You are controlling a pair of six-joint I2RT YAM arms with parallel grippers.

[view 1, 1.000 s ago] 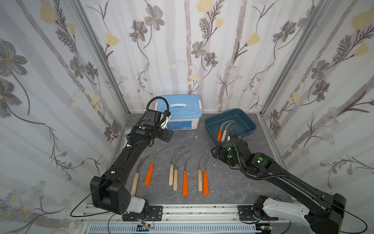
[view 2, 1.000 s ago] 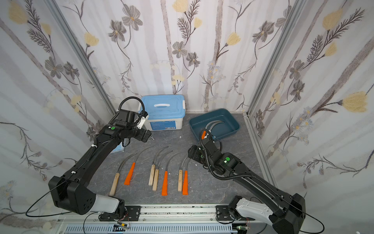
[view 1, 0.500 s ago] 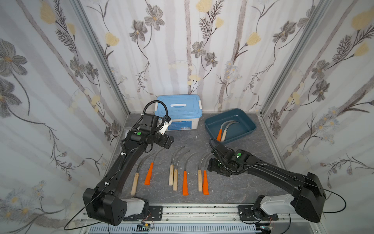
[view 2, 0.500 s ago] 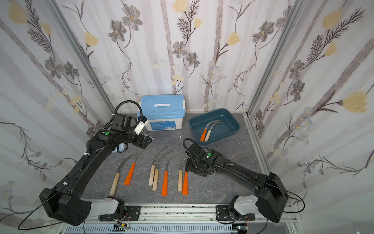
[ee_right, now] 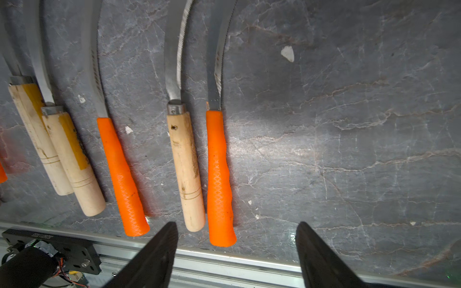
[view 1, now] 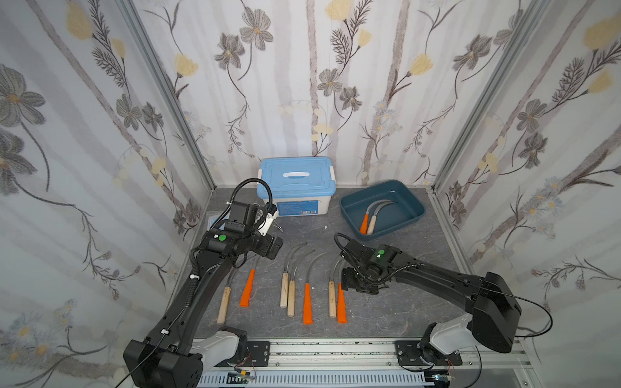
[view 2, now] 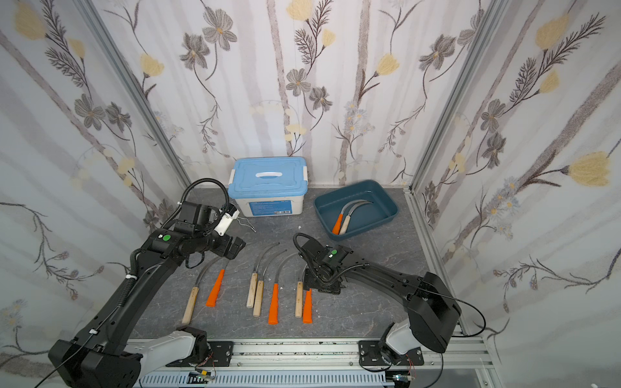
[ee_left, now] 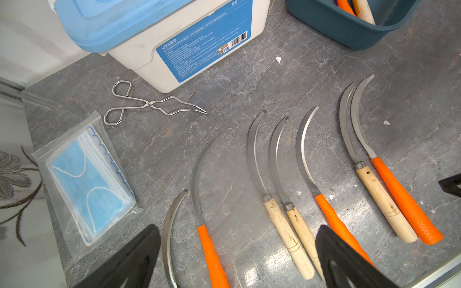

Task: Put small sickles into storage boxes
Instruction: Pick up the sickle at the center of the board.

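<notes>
Seven sickles [view 1: 307, 302] lie in a loose row on the counter [view 1: 403, 302], handles toward the front rail [ee_right: 237, 264] and blades curving toward the back. Two more [view 1: 371, 224], one orange-handled and one wooden, sit side by side in the teal tray [view 1: 396, 228] at the back right.

Room-wise, right of the row it's bare counter all the way to the wall, and there's an open strip between the blade tips and the tray. The handle ends sit near the front edge, so it's tight there. The back left is busier: a white box [view 1: 295, 208] with a blue lid, wire tongs [ee_left: 149, 103] in front of it and a mask pack [ee_left: 84, 182] by the wall.

The right arm [view 1: 437, 275] stretches low from its front-right base, wrist bent down over the right end of the row. The right gripper [ee_right: 237, 225] is spread apart and empty, with the butt ends of the last orange sickle [ee_right: 219, 174] and its wooden neighbour [ee_right: 185, 169] showing between its fingers. The left arm [view 1: 201, 289] climbs from the front left with its wrist turned rightward. The left gripper [ee_left: 237, 227] is wide apart, holding nothing, over the row's left part.

Both top views hide the right gripper's fingers under the wrist, and the left arm covers most of the mask pack. Only the wrist views show the serrated blade edges.
</notes>
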